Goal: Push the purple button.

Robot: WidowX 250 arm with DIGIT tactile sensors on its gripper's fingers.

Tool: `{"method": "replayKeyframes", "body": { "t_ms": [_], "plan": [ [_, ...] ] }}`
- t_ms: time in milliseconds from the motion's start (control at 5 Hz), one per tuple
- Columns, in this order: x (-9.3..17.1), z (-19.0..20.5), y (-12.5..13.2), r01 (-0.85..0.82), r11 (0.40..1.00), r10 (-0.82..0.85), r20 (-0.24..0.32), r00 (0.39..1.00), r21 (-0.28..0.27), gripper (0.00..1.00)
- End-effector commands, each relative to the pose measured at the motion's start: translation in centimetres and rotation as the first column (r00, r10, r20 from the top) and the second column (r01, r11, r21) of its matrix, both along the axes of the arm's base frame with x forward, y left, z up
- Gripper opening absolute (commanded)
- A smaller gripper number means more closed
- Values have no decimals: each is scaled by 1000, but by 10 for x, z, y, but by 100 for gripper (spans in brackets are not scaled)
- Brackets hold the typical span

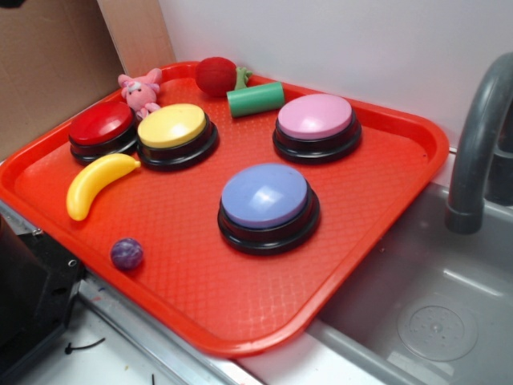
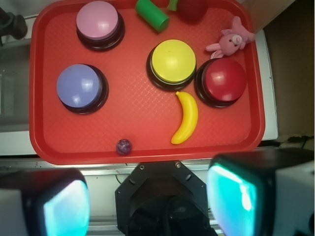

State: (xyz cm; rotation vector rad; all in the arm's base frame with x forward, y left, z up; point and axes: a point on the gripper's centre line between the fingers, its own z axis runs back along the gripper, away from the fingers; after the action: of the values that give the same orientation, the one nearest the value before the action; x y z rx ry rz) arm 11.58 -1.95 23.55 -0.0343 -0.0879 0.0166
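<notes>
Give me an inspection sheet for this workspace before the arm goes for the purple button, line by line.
Surface: red tray, textured, lying flat beside a grey sink.
Job's things: purple button on a black base, nothing touching it, standing apart from the other buttons.
Clutter: pink button, yellow button and red button close together, banana, small purple ball, green cylinder, red ball, pink plush toy.
Grippers: gripper open, above the tray's near edge, holding nothing.
Cables: a thin black wire by the robot's base, off the tray.
Surroundings: grey tap over the sink, white wall behind, cardboard at one side.
</notes>
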Motion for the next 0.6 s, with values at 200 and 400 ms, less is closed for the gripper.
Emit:
{"method": "replayKeyframes", "body": {
  "t_ms": [200, 400],
  "plan": [
    [50, -42, -36, 193, 981, -193, 19, 981, 22, 100],
    [79, -76, -65, 308, 951, -309, 37, 950, 27, 100]
  ]
}}
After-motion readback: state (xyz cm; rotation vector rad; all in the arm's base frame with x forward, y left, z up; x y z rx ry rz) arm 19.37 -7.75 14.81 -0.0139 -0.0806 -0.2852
